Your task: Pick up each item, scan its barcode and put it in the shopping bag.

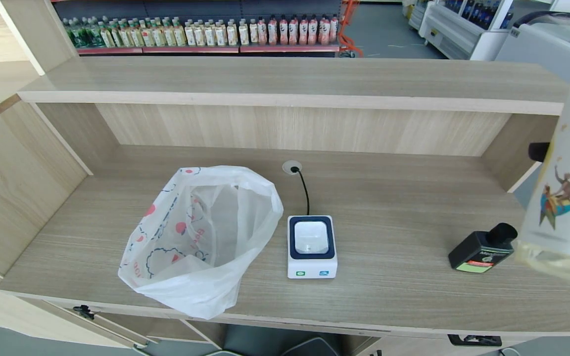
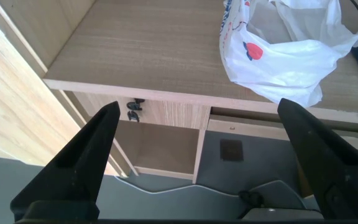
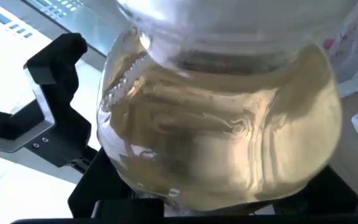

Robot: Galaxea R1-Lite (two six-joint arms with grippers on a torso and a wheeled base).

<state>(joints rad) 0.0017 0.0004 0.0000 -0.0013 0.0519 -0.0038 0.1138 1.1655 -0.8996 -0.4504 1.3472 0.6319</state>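
Note:
A clear bottle [image 1: 564,198] of pale yellow drink, with a white label of fruit and leaves, is held up high at the right edge of the head view, above the counter. My right gripper is shut on the bottle [image 3: 222,124], with one black finger [image 3: 55,93] showing beside it. A white barcode scanner [image 1: 312,246] with a dark-framed window sits mid-counter. To its left stands the open white shopping bag [image 1: 201,237] with red and blue prints. My left gripper [image 2: 199,109] is open with nothing in it, below and in front of the counter's front edge near the bag [image 2: 284,50].
A small black bottle [image 1: 483,248] with a red and green label stands upright on the counter [image 1: 394,207], right of the scanner. The scanner's black cable [image 1: 306,190] runs back to a grommet. A raised ledge and side walls enclose the counter. Drawers sit under its front edge.

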